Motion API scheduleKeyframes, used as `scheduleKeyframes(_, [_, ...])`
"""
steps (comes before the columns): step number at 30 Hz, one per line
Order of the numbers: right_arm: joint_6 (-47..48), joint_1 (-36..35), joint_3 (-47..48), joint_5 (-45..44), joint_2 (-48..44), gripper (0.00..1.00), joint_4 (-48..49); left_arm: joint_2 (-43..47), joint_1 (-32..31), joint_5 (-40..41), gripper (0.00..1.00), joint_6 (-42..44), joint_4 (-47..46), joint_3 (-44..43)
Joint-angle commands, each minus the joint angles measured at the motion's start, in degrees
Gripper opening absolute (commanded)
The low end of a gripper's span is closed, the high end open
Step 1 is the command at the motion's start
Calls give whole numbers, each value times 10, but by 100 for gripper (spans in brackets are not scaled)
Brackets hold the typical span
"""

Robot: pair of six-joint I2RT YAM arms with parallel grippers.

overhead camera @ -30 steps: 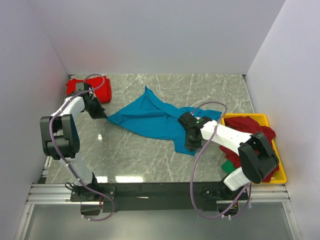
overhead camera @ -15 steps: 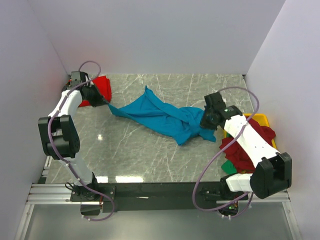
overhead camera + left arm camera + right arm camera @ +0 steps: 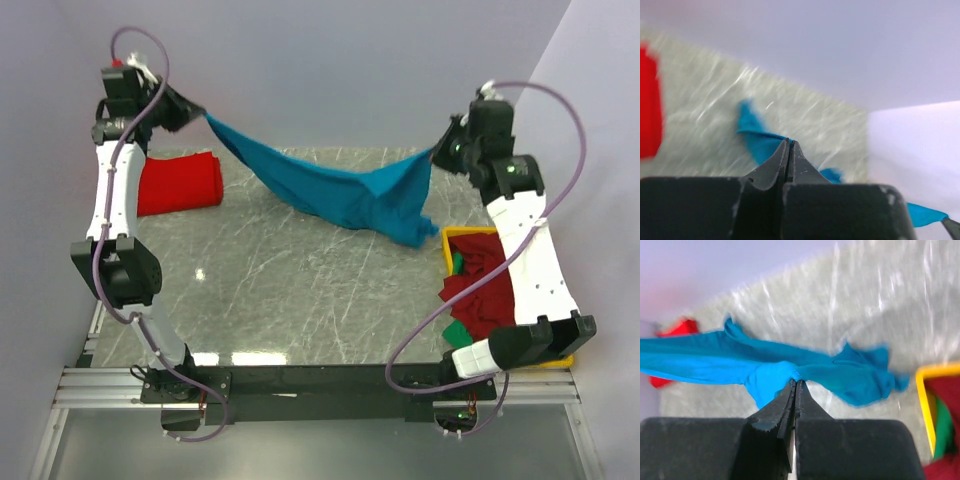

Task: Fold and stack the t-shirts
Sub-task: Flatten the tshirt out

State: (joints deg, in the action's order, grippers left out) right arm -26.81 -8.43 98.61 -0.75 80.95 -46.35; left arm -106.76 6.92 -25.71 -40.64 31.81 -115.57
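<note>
A: How is the teal t-shirt (image 3: 335,190) held?

B: It is pinched at both ends. The left fingers (image 3: 776,164) are closed on one edge, raised high over the far-left corner. The right fingers (image 3: 774,412) are closed on the opposite edge, raised high at the far right.

A: Which way is it laid out?

B: Its long axis is stretched left to right between the two arms, and the cloth sags below both sets of fingers. The slack is not evenly shared. The bulk is bunched toward the right arm, and its lowest fold hangs down by the worktop (image 3: 300,290), just beside the yellow tray (image 3: 468,232). Whether that fold is touching cannot be told.

A: And the other shirts?

B: A red t-shirt (image 3: 180,183) is laid folded at the far left, below the left arm. The dark red and green t-shirts (image 3: 485,295) are heaped in the tray.

A: What is called for next?

B: Probably the shirt must be lowered flat onto the bare middle of the worktop. The bunched right side would need to be drawn out by the nearer right arm.
</note>
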Motion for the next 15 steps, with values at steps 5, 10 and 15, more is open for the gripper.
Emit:
scheduleKeyframes(5, [38, 12, 232, -2, 48, 0, -8, 29, 30, -51, 1, -127, -125, -113])
scheduleKeyframes(10, [49, 12, 241, -21, -2, 0, 43, 119, 57, -45, 1, -163, -228, -20])
scheduleKeyframes(15, [68, 12, 222, -55, -82, 0, 76, 231, 72, -2, 1, -132, -244, 62])
